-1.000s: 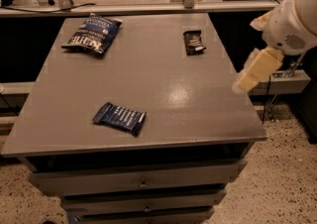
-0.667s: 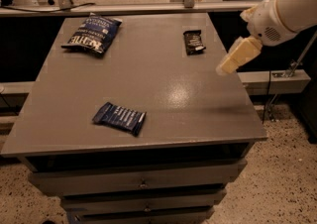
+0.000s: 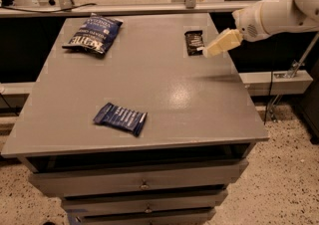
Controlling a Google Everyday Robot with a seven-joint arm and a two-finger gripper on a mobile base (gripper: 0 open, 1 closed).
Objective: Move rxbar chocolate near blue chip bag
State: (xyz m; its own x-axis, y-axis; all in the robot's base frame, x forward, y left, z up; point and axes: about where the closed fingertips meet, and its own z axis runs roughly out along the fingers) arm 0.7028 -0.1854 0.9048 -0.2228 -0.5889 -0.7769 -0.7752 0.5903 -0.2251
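The rxbar chocolate, a small dark flat bar with pale print, lies near the far right edge of the grey table. The blue chip bag, large and navy with white lettering, lies at the far left of the table. My gripper hangs above the table's right edge, just right of the rxbar, its pale tip almost over the bar's right side. It holds nothing.
A small flat blue bar wrapper with white lettering lies near the table's front, left of centre. Drawers sit under the tabletop. A rail runs behind the table. Speckled floor lies to the right.
My arm has swung left and away from the front, from beside the table's right edge to just right of the rxbar. The packets have not moved.
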